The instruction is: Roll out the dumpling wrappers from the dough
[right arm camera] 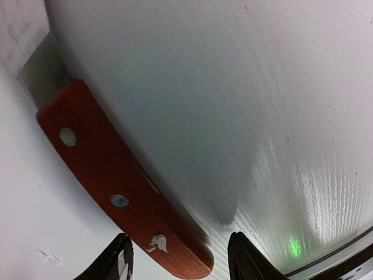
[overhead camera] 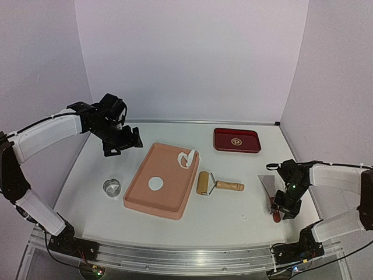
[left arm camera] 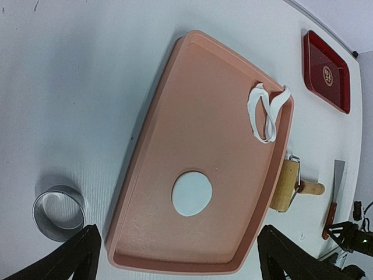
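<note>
left gripper (overhead camera: 123,146) hangs wide open and empty, back from the pink tray (overhead camera: 166,168). there the round dumpling wrapper (overhead camera: 155,183) lies, with leftover dough (overhead camera: 186,157) at the far corner. right gripper (overhead camera: 281,209), half apart, straddles the scraper handle (right arm camera: 116,192), probably to lift it; whether it pinches, i cannot tell.

- Top cam: soft, even overhead light is filling the scene; walls (overhead camera: 192,58) are looking lilac.
- Shadows are falling short & faint beside tray (overhead camera: 166,166) & roller (overhead camera: 205,182).
- Wide lens is bending the rail (overhead camera: 186,254) at the btm edge.
- L wrist cam: pic is coming out sharp; wrapper (left arm camera: 192,193) is reading crisp, bluish white; ring (left arm camera: 57,213) is throwing a faint shadow.
- R wrist cam: very close, handle (right arm camera: 116,186) is looking soft; table (right arm camera: 233,87) is showing streaky sheen, w/ a green glow reflecting near btm & a grey shadow lying mid-frame.
</note>
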You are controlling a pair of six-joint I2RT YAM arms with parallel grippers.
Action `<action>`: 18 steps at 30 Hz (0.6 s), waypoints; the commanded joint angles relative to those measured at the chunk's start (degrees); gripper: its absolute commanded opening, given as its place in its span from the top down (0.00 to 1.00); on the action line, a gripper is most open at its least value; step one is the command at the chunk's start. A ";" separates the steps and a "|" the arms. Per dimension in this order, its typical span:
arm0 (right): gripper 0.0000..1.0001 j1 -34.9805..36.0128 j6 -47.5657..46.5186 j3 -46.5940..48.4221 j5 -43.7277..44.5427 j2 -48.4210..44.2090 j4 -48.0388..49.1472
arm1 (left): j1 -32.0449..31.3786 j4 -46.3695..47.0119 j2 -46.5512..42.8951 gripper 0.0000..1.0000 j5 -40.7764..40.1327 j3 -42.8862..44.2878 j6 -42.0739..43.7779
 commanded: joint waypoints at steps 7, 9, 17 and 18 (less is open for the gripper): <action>0.55 2.09 -0.40 1.99 -0.12 3.26 -0.41 | -0.08 3.44 0.11 0.05 1.40 2.30 -0.55; 0.58 2.29 -0.50 2.09 -0.88 4.22 0.10 | -0.18 3.95 0.24 0.05 1.79 2.10 -0.69; 0.87 2.57 -1.95 3.84 -1.63 1.52 -0.16 | -0.11 4.57 -0.55 0.07 2.90 1.79 -1.11; 0.89 2.91 -1.88 4.80 -2.17 0.97 -0.30 | -0.16 4.45 -0.66 0.08 3.40 1.95 -1.03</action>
